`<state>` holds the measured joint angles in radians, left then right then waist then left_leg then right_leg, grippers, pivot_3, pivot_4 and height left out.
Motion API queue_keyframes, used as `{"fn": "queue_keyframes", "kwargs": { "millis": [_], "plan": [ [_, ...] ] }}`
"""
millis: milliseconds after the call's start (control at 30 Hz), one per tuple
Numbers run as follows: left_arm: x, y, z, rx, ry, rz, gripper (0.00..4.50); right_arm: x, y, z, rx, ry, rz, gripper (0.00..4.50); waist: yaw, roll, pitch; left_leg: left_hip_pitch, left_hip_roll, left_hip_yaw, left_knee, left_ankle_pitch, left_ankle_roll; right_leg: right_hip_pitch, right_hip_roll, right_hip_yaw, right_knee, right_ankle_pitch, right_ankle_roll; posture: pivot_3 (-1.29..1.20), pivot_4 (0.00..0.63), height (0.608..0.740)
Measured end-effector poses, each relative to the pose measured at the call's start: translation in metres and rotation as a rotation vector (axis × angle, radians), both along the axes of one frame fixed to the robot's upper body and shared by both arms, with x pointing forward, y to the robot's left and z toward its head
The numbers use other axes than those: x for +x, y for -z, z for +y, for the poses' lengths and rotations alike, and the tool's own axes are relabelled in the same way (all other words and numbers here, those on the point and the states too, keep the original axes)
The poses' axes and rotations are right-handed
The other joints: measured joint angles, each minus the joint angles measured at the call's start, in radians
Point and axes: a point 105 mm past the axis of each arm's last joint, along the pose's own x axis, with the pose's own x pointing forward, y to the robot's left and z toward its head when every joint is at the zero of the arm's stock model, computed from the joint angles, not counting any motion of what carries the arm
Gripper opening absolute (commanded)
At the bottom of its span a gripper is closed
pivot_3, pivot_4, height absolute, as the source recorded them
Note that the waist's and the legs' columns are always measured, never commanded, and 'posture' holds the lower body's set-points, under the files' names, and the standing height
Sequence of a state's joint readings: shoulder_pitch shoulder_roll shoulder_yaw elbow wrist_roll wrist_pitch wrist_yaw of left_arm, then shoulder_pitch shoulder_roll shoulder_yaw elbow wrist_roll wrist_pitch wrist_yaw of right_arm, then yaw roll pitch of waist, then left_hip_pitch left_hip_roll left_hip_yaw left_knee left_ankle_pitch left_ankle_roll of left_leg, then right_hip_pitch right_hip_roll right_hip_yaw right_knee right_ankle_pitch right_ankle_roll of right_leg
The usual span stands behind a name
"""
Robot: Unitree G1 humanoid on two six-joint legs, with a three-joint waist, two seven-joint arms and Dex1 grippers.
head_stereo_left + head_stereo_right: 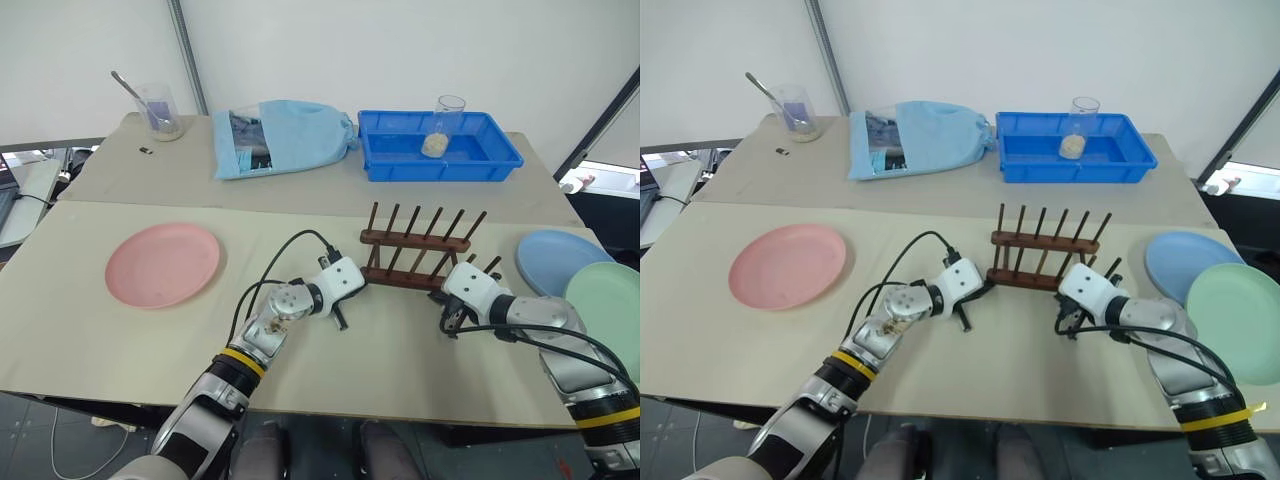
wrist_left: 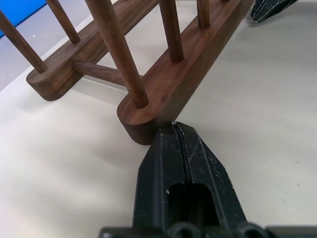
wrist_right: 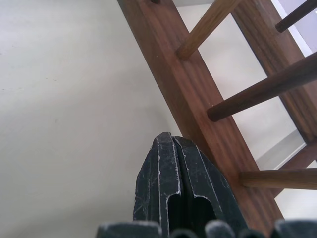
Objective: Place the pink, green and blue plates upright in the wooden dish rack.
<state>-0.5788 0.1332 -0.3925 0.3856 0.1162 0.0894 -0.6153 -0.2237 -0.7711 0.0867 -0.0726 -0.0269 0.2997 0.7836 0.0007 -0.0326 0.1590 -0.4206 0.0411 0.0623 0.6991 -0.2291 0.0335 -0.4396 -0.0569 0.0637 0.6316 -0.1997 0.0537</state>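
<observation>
Two closed robot grippers flank an empty wooden dish rack on a beige table, three plates lying around it.

We see a white-walled room and a wide beige table (image 1: 420,360). On the table, largest first: a light blue cloth bag (image 1: 285,137) and a blue plastic tray (image 1: 400,160) holding a glass cup (image 1: 447,125) at the far side; a pink plate (image 1: 162,264) flat at the left; a green plate (image 1: 608,310) overlapping a blue plate (image 1: 556,257) at the right edge; the wooden dish rack (image 1: 415,252) in the middle. The left gripper (image 1: 341,319) and right gripper (image 1: 447,325) sit at opposite ends of the rack. Our wrist views add detail: the left gripper's fingers (image 2: 185,163) are pressed together, tips touching the near rail's rounded end; the right gripper's fingers (image 3: 173,173) are likewise shut, holding nothing, just beside the rail.
</observation>
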Motion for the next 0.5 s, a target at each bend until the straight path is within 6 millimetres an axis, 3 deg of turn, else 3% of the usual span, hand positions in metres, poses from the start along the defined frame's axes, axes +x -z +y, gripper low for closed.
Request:
{"fn": "queue_keyframes", "kwargs": {
  "millis": [500],
  "plan": [
    [0.001,0.000,0.000,-0.006,-0.007,0.001,0.00,0.010,-0.001,-0.011,-0.029,0.026,-0.017,0.04,0.000,0.000,0.000,0.000,0.000,0.000,0.000,0.000,0.000,0.000,0.000,0.000,0.000,0.000,0.000,0.00,0.150,0.696]
  ]
}}
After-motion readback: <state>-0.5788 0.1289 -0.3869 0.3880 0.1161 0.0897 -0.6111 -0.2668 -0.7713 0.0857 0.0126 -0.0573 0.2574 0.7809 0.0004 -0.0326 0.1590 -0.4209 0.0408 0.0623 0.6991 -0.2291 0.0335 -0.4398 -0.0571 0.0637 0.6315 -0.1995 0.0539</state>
